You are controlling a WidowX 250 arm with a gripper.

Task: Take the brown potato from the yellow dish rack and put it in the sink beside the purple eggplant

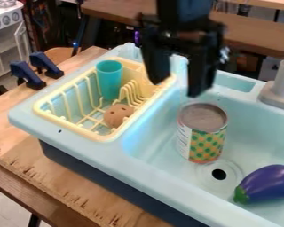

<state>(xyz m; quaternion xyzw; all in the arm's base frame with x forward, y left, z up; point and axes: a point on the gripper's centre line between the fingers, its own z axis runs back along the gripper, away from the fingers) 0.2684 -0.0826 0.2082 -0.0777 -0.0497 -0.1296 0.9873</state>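
Observation:
The black gripper hangs at the upper centre, over the divider between the dish rack and the basin, its two fingers apart with nothing between them. Below it and slightly right, a can with a green-dotted orange label stands upright in the sink. A purple eggplant with a green end lies to the right of the drain. In the yellow dish rack are a teal cup, standing at the back, and a round brown object with small holes nearer the front.
The light blue sink basin rests on a wooden table. A grey faucet rises at the right edge. Two dark blue clamps grip the table's left side, and a white toy stove stands at the upper left.

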